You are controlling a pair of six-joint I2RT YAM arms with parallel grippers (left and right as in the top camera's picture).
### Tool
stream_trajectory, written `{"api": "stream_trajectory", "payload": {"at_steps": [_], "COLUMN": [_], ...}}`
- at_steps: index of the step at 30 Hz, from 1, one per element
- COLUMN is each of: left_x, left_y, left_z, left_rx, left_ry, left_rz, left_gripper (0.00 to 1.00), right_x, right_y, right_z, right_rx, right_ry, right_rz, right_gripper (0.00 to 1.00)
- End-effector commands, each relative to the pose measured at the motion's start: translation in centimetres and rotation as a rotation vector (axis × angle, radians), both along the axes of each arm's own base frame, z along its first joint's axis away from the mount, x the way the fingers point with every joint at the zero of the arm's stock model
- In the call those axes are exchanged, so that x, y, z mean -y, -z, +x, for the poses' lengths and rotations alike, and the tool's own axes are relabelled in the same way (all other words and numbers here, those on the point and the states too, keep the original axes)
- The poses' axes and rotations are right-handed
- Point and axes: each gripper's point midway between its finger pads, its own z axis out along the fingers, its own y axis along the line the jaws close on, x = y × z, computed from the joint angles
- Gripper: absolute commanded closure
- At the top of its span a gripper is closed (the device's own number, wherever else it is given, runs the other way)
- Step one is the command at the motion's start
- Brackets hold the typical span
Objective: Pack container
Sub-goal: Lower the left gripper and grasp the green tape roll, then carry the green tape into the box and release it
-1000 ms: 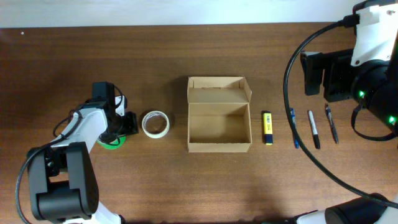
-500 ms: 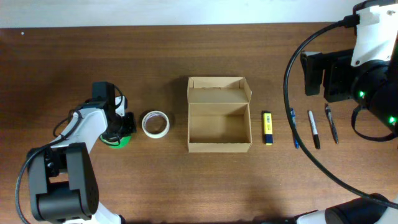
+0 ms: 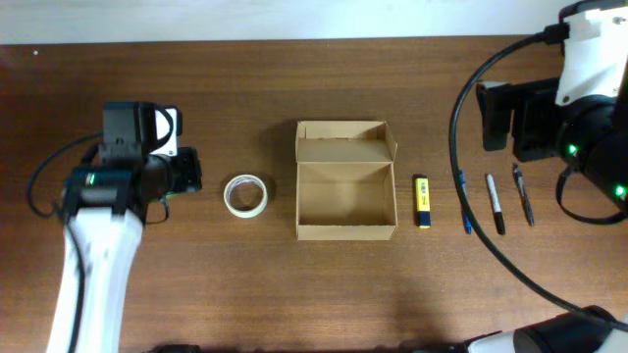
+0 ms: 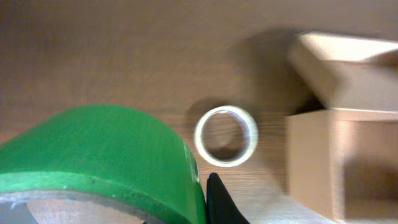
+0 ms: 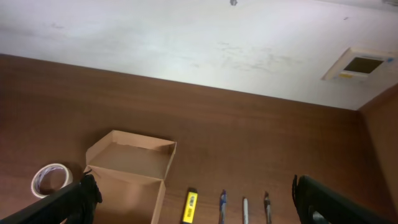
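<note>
Wood-grain table (image 3: 245,294), pale wall (image 5: 186,37) behind, bears container (image 3: 345,201).

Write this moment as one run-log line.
left gripper: shut on green tape roll | right gripper: open | container: open, empty | white tape roll: on table

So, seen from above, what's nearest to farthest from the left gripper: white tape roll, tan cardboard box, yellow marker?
1. white tape roll, just right of the left gripper.
2. tan cardboard box, mid-table.
3. yellow marker, right of the box.
</note>
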Motion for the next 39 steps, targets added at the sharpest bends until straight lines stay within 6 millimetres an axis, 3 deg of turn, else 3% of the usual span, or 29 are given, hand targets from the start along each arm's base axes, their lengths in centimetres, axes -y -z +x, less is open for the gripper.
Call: {"api": "stream_trajectory", "payload": {"at_steps": [1, 10, 16, 21, 29, 35, 37, 38, 39], "left_x": [2.2, 11.1, 18.5, 24.1, 28.3, 28.5, 28.5, 28.6, 28.6], "left_y": [-1.9, -0.7, 3.4, 7.7, 11.2, 11.1, 11.1, 11.1, 11.1], "left_z": [-1.0, 0.0, 0.5, -0.6, -2.6, -2.6, -2.6, -2.5, -2.5], "left_rx": [0.049, 0.057, 0.002, -0.066, -0.112, -0.106, -0.105, -0.103, -0.102], "left_ry": [0.041, 0.243, 0.41, 0.542, 0.649, 0.652, 0.652, 0.652, 0.652], "left_rz": [-0.006, -0.051, -0.048, -0.037, -0.012, -0.015, -0.015, -0.016, -0.016], "left_gripper": [0.98, 0.98, 0.98, 0.98, 0.98, 0.98, 0.78, 0.59, 0.45], "right_x": [1.2, 2.9, 3.3, 2.9, 2.5, 2.4, 2.4, 2.4, 2.4], "right_y": [-1.5, -4.7, -5.4, -5.4, -5.3, -5.3, -5.2, -5.3, -5.3], "right_z": [-2.4, -8.4, -10.3, -10.4, -10.3, -10.3, -10.3, -10.3, -10.4], "right_rx": [0.06, 0.205, 0.246, 0.244, 0.236, 0.235, 0.235, 0.235, 0.235], "right_ry": [0.031, 0.034, 0.033, 0.011, -0.008, -0.013, -0.013, -0.013, -0.016], "right_rz": [0.001, 0.042, 0.06, 0.075, 0.085, 0.087, 0.087, 0.088, 0.089], "right_gripper": [0.01, 0.01, 0.01, 0.01, 0.01, 0.01, 0.01, 0.01, 0.01]}}
